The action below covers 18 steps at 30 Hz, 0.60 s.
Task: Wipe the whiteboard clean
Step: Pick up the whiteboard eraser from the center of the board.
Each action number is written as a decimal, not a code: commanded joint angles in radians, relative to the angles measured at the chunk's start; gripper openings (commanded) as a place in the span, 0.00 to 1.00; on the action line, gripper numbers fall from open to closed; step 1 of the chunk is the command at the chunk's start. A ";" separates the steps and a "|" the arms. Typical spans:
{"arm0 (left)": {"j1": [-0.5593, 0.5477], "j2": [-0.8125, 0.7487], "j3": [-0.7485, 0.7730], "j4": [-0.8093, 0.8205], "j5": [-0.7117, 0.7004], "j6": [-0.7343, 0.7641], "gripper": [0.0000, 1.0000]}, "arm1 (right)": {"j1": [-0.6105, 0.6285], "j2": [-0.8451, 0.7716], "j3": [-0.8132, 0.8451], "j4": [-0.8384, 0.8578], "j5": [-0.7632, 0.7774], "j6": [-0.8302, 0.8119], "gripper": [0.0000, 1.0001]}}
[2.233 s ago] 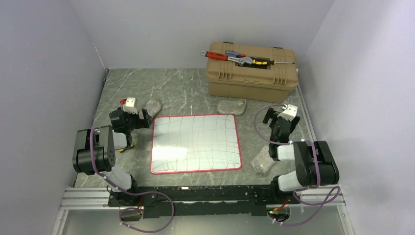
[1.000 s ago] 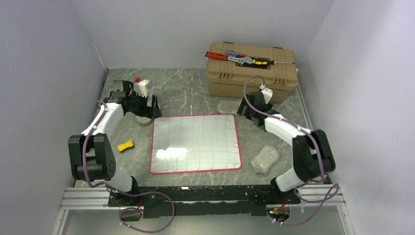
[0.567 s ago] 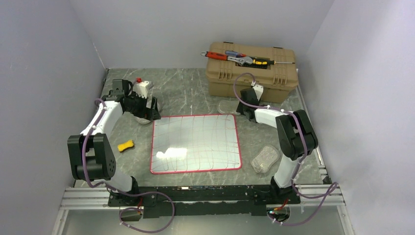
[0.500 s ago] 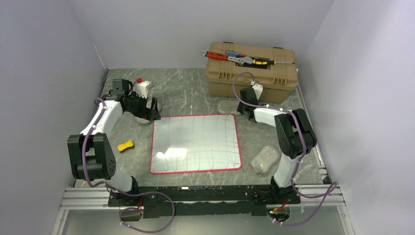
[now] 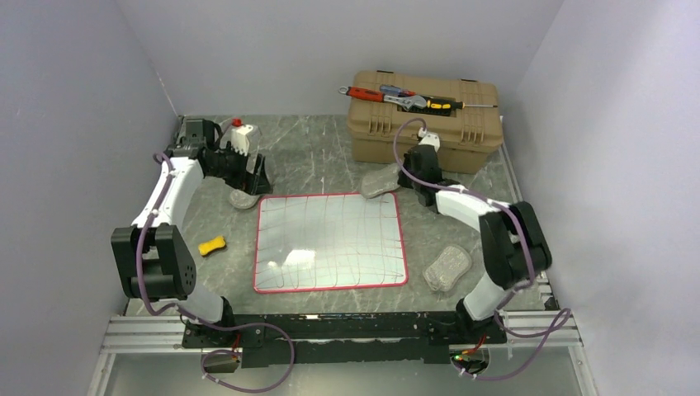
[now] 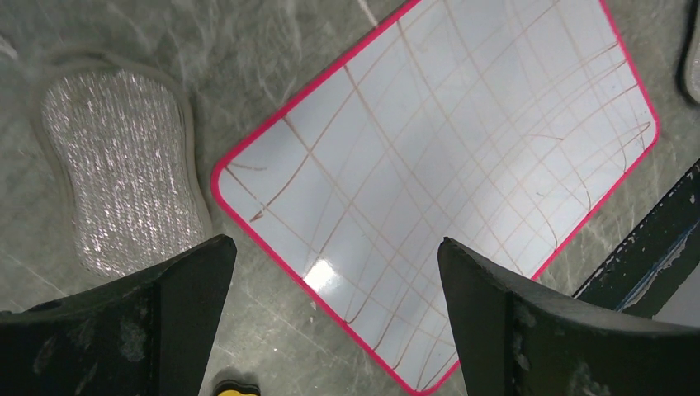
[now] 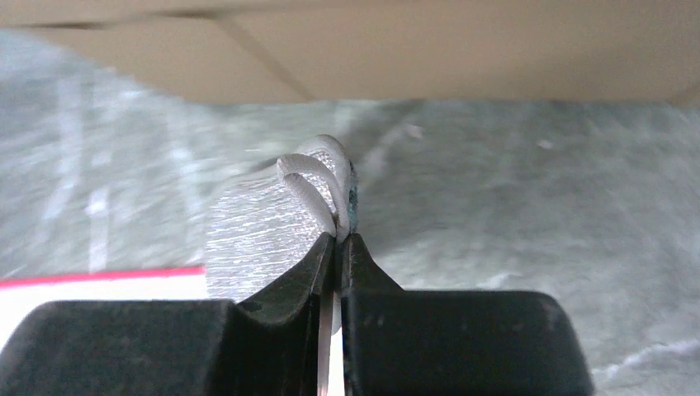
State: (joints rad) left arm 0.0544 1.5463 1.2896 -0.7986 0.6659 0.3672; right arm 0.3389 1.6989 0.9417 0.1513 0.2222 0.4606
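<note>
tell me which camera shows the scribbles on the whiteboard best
Left wrist: the whiteboard fills most of the frame, its thin brownish crisscross lines crisp. Top external shows the whole board, but the lines are small and faint. Right wrist catches only a strip of its red rim.

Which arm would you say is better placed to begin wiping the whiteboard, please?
Likely right: the right pincer is shut on a silver sponge beside the whiteboard's far right corner, whereas the left pincer hangs open near a second sponge.

Red-rimmed white whiteboard (image 5: 330,241), brownish crisscross pattern; tan toolbox (image 5: 413,142); silvery sponge (image 7: 264,224).
</note>
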 commanded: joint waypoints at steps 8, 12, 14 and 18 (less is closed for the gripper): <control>-0.035 -0.163 0.150 -0.198 0.239 0.243 0.99 | 0.223 -0.430 0.022 -0.018 -0.504 -0.378 0.01; -0.048 -0.236 0.130 -0.212 0.298 0.262 0.99 | 0.306 -0.441 0.124 -0.123 -0.622 -0.446 0.02; -0.083 -0.268 0.109 -0.200 0.335 0.244 0.99 | 0.367 -0.435 0.164 -0.144 -0.612 -0.497 0.02; -0.111 -0.314 0.069 -0.187 0.390 0.187 0.99 | 0.460 -0.391 0.251 -0.198 -0.574 -0.562 0.02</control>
State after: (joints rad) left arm -0.0307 1.2758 1.3918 -0.9703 0.9352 0.5762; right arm 0.7265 1.2797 1.0966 0.0181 -0.3233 0.0124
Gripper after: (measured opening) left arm 0.989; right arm 0.081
